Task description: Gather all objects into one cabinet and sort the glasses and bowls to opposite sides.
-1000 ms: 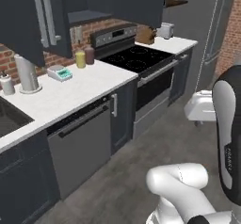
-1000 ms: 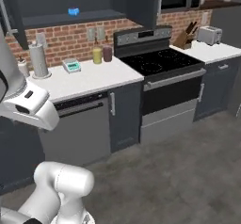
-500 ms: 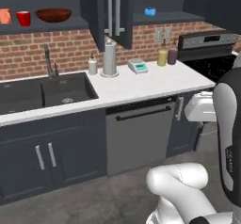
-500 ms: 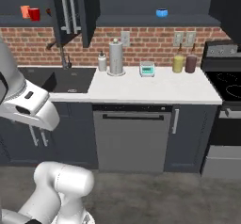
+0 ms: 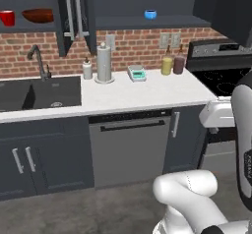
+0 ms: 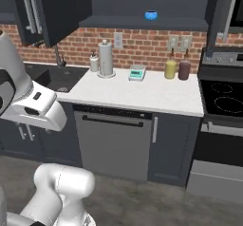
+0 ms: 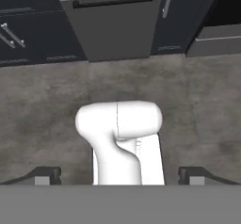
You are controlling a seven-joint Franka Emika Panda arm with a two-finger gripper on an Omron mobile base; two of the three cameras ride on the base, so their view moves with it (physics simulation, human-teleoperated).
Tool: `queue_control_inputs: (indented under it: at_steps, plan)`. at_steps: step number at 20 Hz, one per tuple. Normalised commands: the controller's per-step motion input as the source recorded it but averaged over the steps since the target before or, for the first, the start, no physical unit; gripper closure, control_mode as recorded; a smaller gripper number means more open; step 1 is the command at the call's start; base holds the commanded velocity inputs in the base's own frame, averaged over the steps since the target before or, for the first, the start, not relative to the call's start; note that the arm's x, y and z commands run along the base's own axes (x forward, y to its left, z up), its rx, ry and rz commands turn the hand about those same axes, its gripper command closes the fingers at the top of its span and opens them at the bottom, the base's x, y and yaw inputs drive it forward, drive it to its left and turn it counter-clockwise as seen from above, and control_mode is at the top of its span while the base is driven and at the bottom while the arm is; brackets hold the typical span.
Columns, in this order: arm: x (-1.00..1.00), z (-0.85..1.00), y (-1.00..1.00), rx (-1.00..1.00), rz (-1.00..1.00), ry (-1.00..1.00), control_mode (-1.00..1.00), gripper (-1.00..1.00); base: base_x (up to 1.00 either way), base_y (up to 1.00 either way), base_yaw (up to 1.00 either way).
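Note:
A red mug and a wide brown bowl stand side by side on the shelf of the open upper cabinet at the far left. A small blue bowl sits alone on the shelf of the neighbouring open cabinet, above the counter. My gripper hangs low in front of the base and points down at the floor. Its fingertips stand wide apart, open, with nothing between them. It is far below and away from both shelves.
Open cabinet doors jut out between the two shelves. On the white counter stand a paper towel roll, soap bottle, scale and two bottles. Sink lies left, stove right, dishwasher below.
The whole picture has swung from the stove corner to the sink and counter, so the camera moved with the base. The open shelves have come into view. The gripper stays open.

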Motion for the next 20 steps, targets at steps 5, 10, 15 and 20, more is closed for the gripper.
queue_control_inputs:
  at_steps: [5, 10, 15, 20]
  plan:
    - [0.0, 0.0, 0.0, 0.0, 0.0, 0.0, 1.0, -1.0, 0.73, -0.6, 0.11]
    - [0.0, 0.0, 0.0, 0.0, 0.0, 0.0, 1.0, -1.0, 0.87, -0.35, 0.01]
    - [0.0, 0.0, 0.0, 0.0, 0.0, 0.0, 1.0, -1.0, 0.74, -0.35, 0.0]
    - [0.0, 0.0, 0.0, 0.0, 0.0, 0.0, 1.0, -1.0, 0.62, -0.18, -0.05]
